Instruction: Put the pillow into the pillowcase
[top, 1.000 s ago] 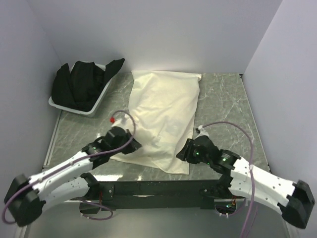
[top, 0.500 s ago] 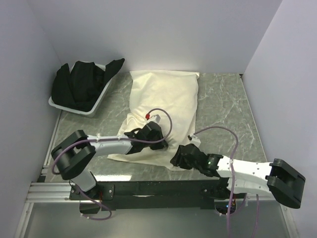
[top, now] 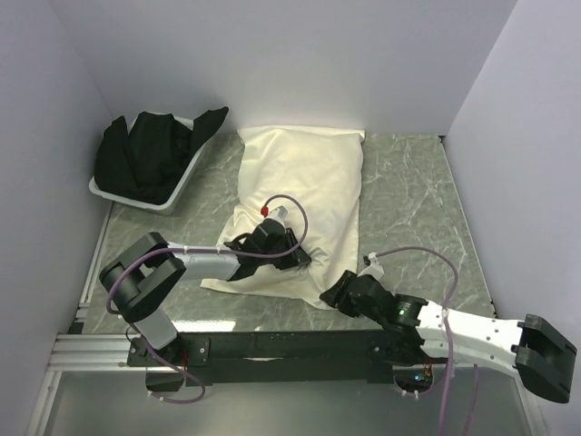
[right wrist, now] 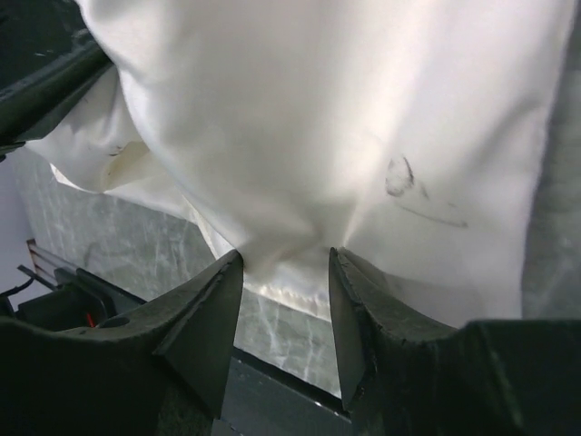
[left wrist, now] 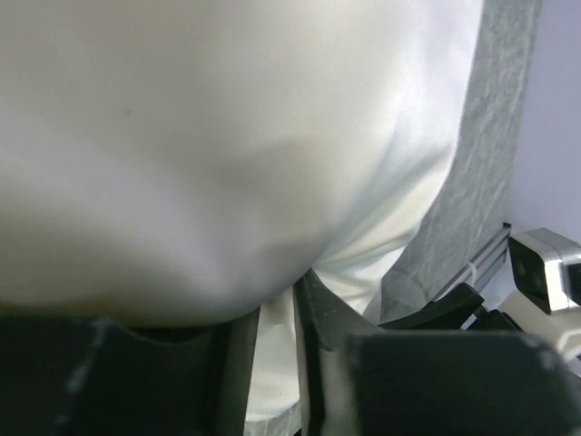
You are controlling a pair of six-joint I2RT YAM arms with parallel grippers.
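The pillowcase (top: 304, 177) is a cream sack lying lengthwise on the table, plump at its far end. The pillow does not show directly; a faint dark mark (right wrist: 399, 177) shows through the cloth in the right wrist view. My left gripper (top: 298, 256) lies on the near part of the sack. In the left wrist view it (left wrist: 277, 336) is slightly open around a fold of the pillowcase (left wrist: 227, 136). My right gripper (top: 334, 292) is at the sack's near right corner. In the right wrist view its open tips (right wrist: 284, 263) are around the gathered hem of the pillowcase (right wrist: 318, 118).
A white tray (top: 177, 195) with a bundled black cloth (top: 150, 154) stands at the back left. White walls close in the left, back and right sides. A black rail (top: 272, 345) runs along the near edge of the marble table (top: 408, 191).
My left gripper moved right from the sack's near left edge onto its near middle. My right gripper shifted toward the near edge at the corner. The sack's near end has bunched up.
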